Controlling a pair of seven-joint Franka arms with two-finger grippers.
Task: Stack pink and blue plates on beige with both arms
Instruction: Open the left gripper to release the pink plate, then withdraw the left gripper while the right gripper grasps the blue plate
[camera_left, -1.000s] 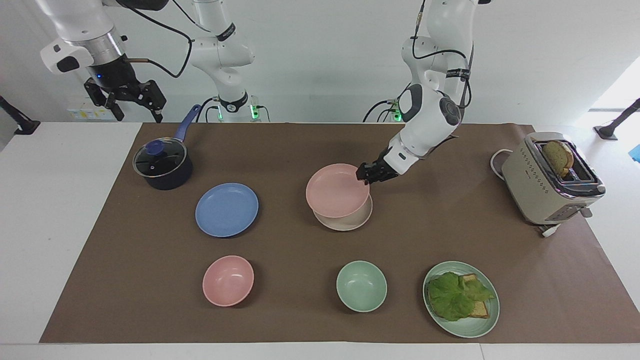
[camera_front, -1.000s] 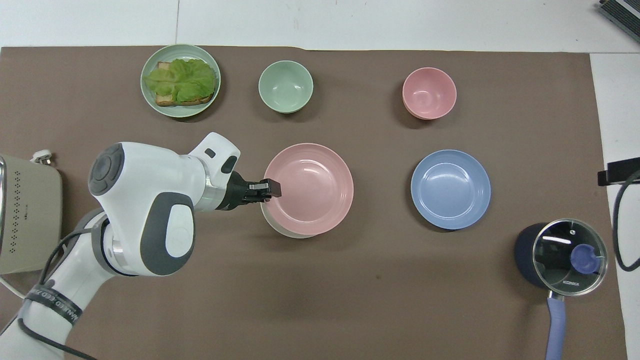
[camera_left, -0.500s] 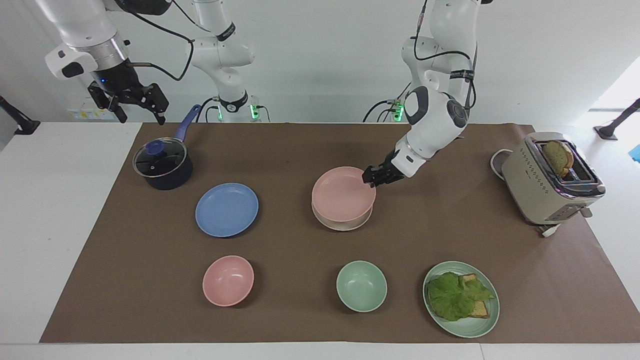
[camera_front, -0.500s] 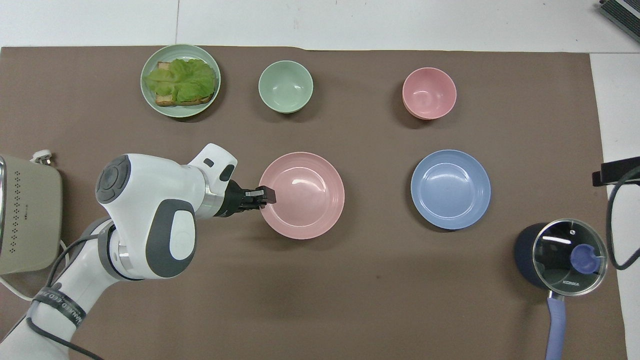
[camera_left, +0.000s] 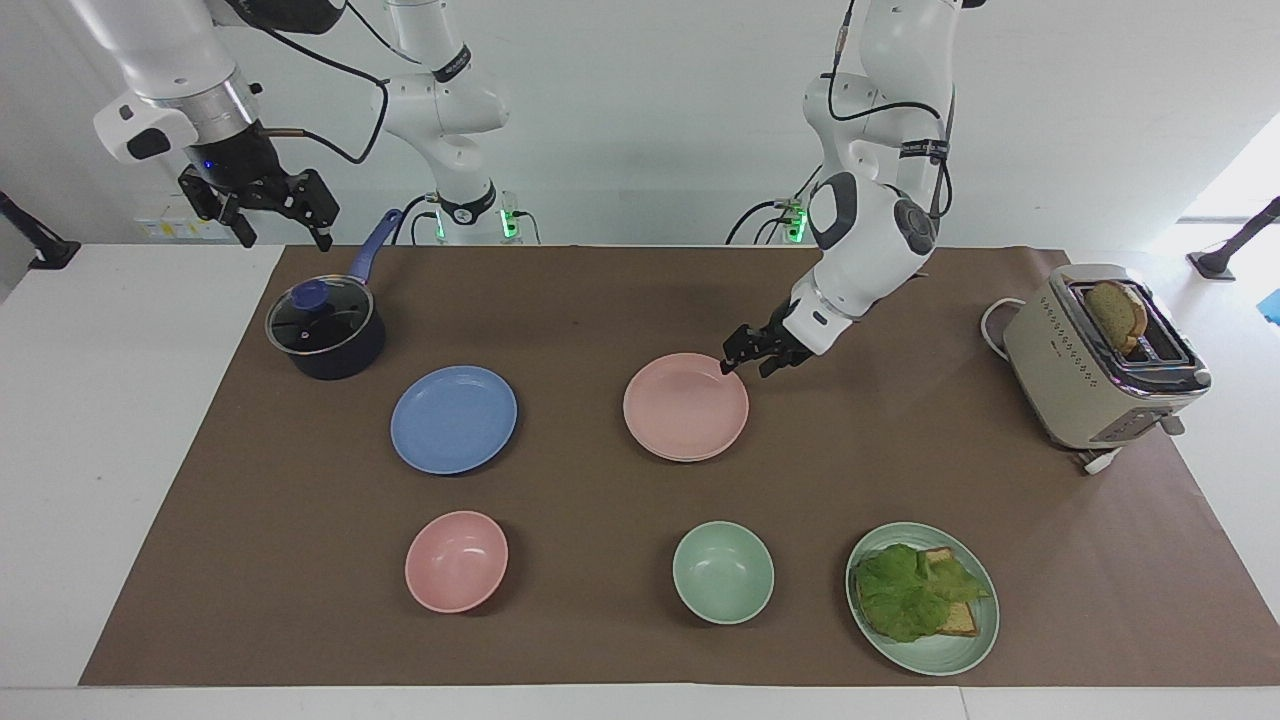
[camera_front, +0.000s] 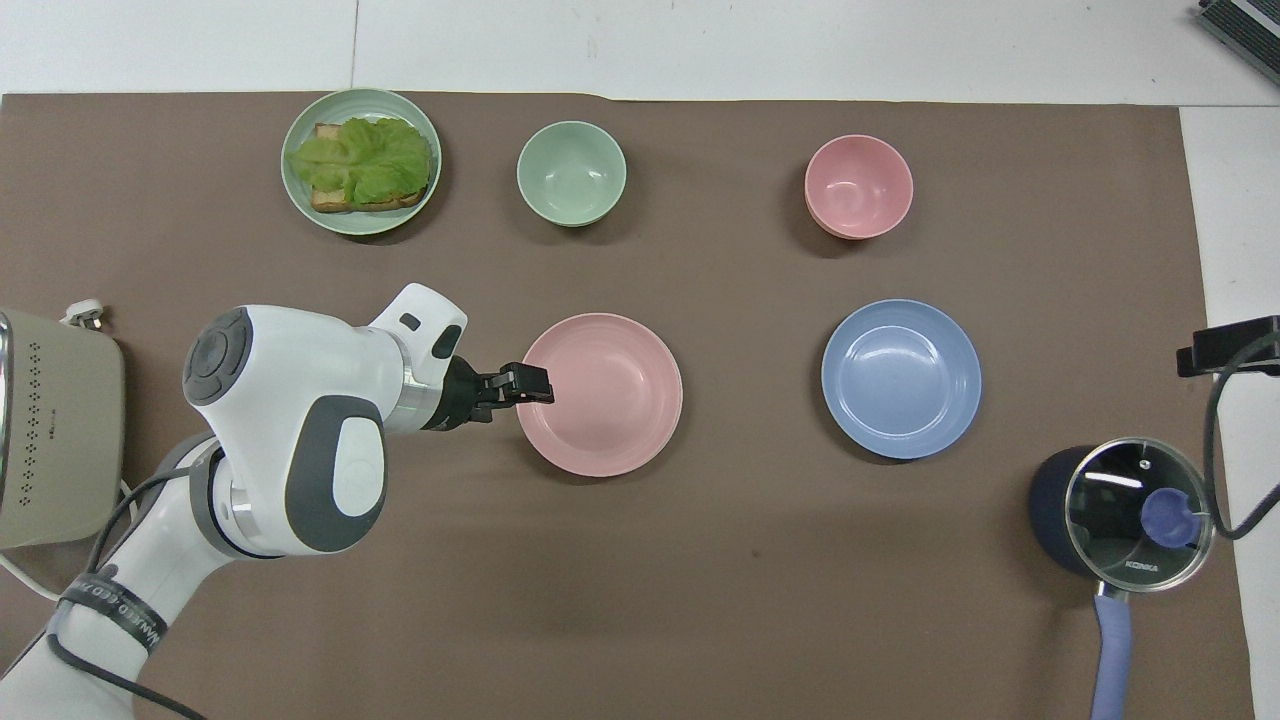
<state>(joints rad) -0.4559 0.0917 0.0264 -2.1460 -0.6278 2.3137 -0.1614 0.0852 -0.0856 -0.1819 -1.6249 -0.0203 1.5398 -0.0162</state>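
The pink plate (camera_left: 686, 407) (camera_front: 600, 395) lies flat at the middle of the brown mat, right on top of the beige plate, which it covers from sight. My left gripper (camera_left: 747, 364) (camera_front: 531, 384) is open at the pink plate's rim on the left arm's side, holding nothing. The blue plate (camera_left: 453, 418) (camera_front: 901, 379) sits alone on the mat toward the right arm's end. My right gripper (camera_left: 272, 208) hangs open and empty, high over the table edge beside the saucepan.
A dark saucepan (camera_left: 325, 330) with a glass lid stands near the right arm's base. A pink bowl (camera_left: 456, 560), a green bowl (camera_left: 723, 572) and a green plate of lettuce toast (camera_left: 922, 598) line the edge farthest from the robots. A beige toaster (camera_left: 1100, 355) stands at the left arm's end.
The left gripper lowered the tilted pink plate onto the beige one, then opened and let it go. The right gripper shifted slightly while staying high.
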